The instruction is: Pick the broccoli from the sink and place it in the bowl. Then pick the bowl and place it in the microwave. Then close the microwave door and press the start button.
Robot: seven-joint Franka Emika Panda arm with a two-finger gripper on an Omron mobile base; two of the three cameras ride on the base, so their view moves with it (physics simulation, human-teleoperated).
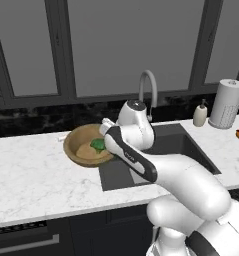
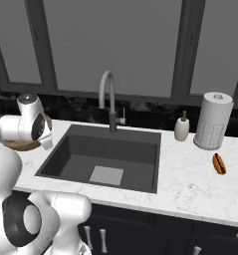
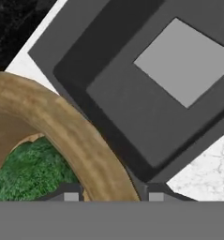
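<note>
My gripper [image 3: 113,196] straddles the near rim of the bowl [image 1: 83,146], one fingertip inside the wall and one outside, jaws part-way open with the wooden edge between them; whether the pads already press the wood I cannot tell. I judge the straddle is there because a shallow bowl offers no better hold than its rim for the lift toward the microwave. The bowl sits on the white marble counter [image 1: 31,180] just left of the sink [image 2: 105,159], close enough that the broccoli [image 1: 98,144] needed only a short carry. The broccoli lies inside the bowl, a dark, rough-textured green clump against the light-brown wood, its stalk hidden from me. The sink basin stands bare but for its pale drain plate [image 3: 184,61], under the curved faucet [image 2: 108,97].
</note>
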